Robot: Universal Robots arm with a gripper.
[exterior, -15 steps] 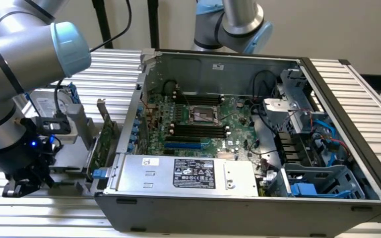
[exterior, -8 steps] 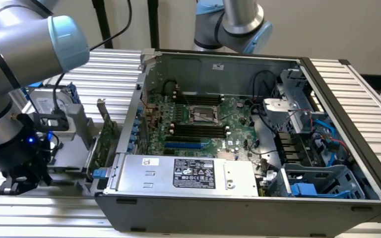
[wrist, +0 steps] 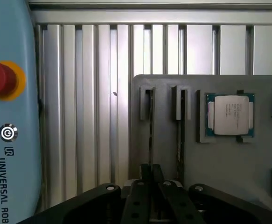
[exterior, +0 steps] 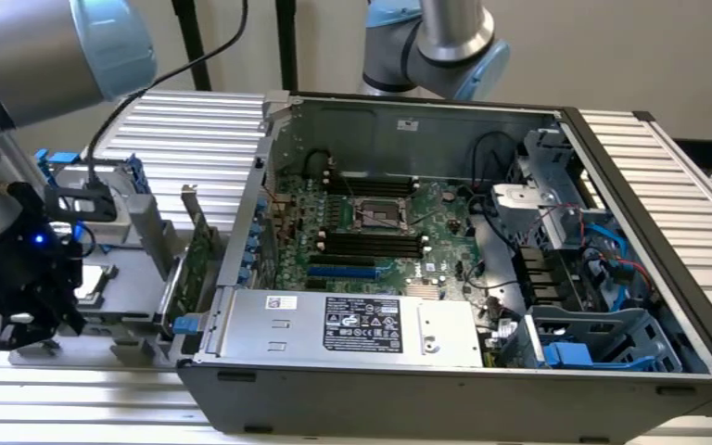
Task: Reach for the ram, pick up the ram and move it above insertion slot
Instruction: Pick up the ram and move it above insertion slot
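A slatted worktop is seen carrying an open computer case, which takes up the exterior view from the centre out to three o'clock. Its motherboard is exposed, with the black insertion slots near its middle. A grey holder is placed at nine o'clock of the case. The jaws are positioned over the holder and appear drawn together on the ram, which is seated on edge in a groove of the holder. Reaching is judged done and gripping likely. Lifting and carrying above the slot are left.

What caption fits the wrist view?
The gripper at the ram, which stands edgewise in a grey fixture that also holds a processor.
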